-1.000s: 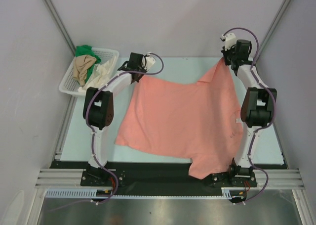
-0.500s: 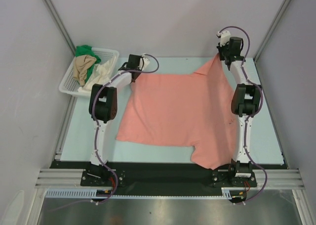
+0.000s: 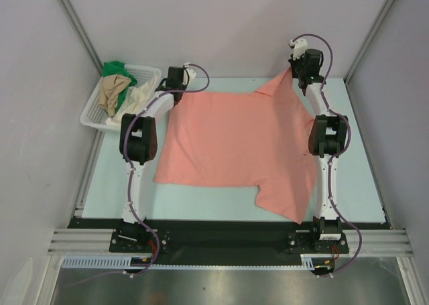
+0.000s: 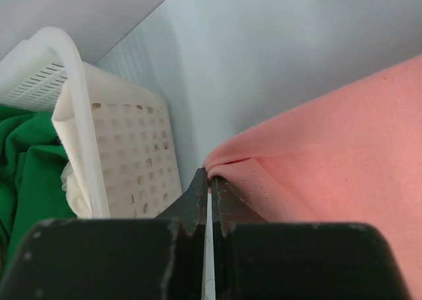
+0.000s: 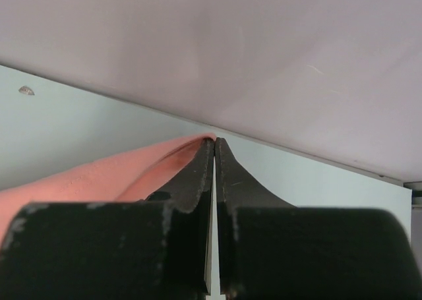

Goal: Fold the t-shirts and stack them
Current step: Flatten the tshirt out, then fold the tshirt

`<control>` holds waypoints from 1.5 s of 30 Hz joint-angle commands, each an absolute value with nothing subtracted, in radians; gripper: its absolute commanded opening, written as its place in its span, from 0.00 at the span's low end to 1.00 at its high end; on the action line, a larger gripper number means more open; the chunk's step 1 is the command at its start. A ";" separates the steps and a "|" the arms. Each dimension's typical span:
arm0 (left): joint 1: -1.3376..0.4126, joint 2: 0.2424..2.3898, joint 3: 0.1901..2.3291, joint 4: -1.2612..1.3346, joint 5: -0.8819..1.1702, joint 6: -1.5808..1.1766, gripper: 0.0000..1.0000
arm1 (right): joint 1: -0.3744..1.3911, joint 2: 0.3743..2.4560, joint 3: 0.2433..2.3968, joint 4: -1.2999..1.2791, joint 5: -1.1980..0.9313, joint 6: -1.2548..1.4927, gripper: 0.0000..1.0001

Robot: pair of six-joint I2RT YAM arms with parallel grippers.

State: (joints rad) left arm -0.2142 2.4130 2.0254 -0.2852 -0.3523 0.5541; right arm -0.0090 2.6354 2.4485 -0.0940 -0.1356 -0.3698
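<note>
Pale tabletop (image 3: pixel 107 184) with a salmon-pink t-shirt (image 3: pixel 234 144) spread between two arms.
Its near right corner reaches almost to the tabletop's front edge, and the body lies flat across the middle. At the far left corner the left end effector (image 4: pixel 210 176) is clamped tight on the cloth's edge. The right end effector (image 5: pixel 215 142) pinches the far right corner, which is pulled into a peak. Far left, a white lattice basket (image 3: pixel 89 114) holds a green t-shirt (image 3: pixel 115 68), a tan t-shirt (image 3: pixel 112 90) and a cream t-shirt (image 3: pixel 137 97).

White lattice basket (image 3: pixel 92 110) at the far-left corner of a pale blue table (image 3: pixel 107 181)
</note>
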 commanded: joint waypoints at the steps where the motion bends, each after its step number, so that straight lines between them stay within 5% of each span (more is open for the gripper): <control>1: -0.206 2.410 2.063 -0.258 -0.377 0.555 0.00 | -0.012 2.634 2.494 -0.051 -0.117 -0.364 0.00; 28: -0.212 2.016 1.625 -0.135 -0.299 0.592 0.01 | -0.040 1.885 1.648 -0.140 -0.225 -0.391 0.00; 45: -0.216 1.870 1.379 -0.135 -0.278 0.558 0.00 | -0.038 1.510 1.301 -0.270 -0.235 -0.387 0.00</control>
